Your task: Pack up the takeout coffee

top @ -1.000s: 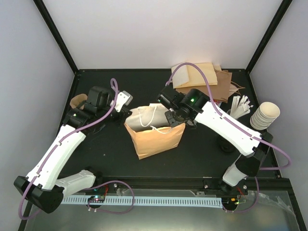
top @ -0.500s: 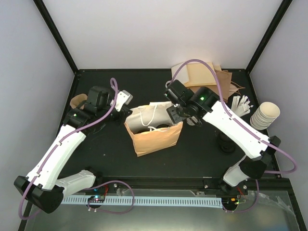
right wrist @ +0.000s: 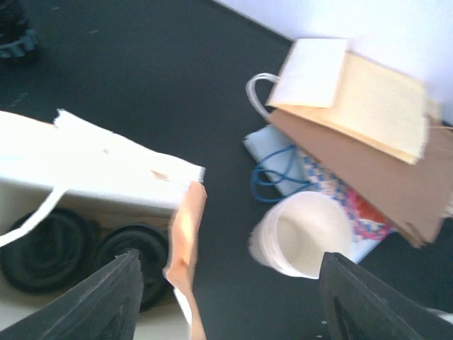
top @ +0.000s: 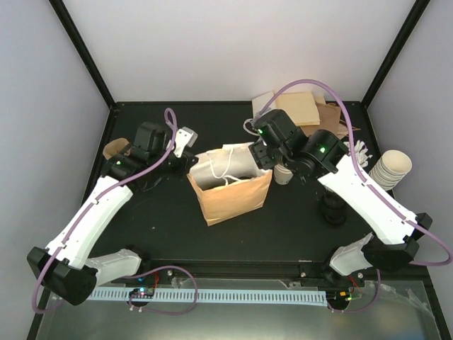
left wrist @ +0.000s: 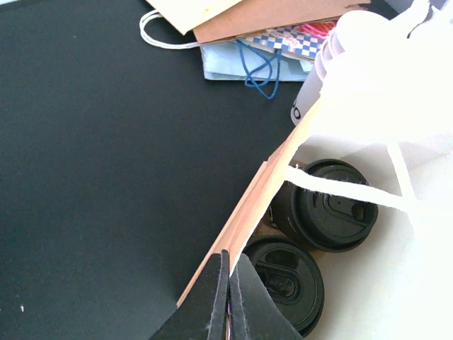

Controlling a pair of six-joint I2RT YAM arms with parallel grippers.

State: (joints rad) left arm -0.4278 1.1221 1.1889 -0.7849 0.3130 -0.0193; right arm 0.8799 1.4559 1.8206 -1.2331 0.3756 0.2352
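A brown paper bag (top: 233, 200) stands open in the middle of the black table. Two takeout coffee cups with black lids (left wrist: 329, 210) (left wrist: 287, 276) stand side by side on its floor, also seen in the right wrist view (right wrist: 131, 258) (right wrist: 42, 248). My left gripper (top: 192, 161) is shut on the bag's left rim (left wrist: 272, 184), its fingertips (left wrist: 228, 283) pinching the paper edge. My right gripper (top: 263, 154) hangs open above the bag's right rim (right wrist: 185, 227), its fingers wide apart (right wrist: 241, 297) and holding nothing.
A stack of lidless white cups (top: 283, 173) (right wrist: 304, 234) stands just right of the bag. Flat paper bags (top: 304, 113) are piled at the back. Another cup stack (top: 391, 170) sits at the far right, a black object (top: 333, 211) in front of it, and a brown tray (top: 113, 149) at far left.
My right gripper was shut at the bag's right rim; it has opened and risen back and to the right. The left gripper keeps its pinch on the rim.
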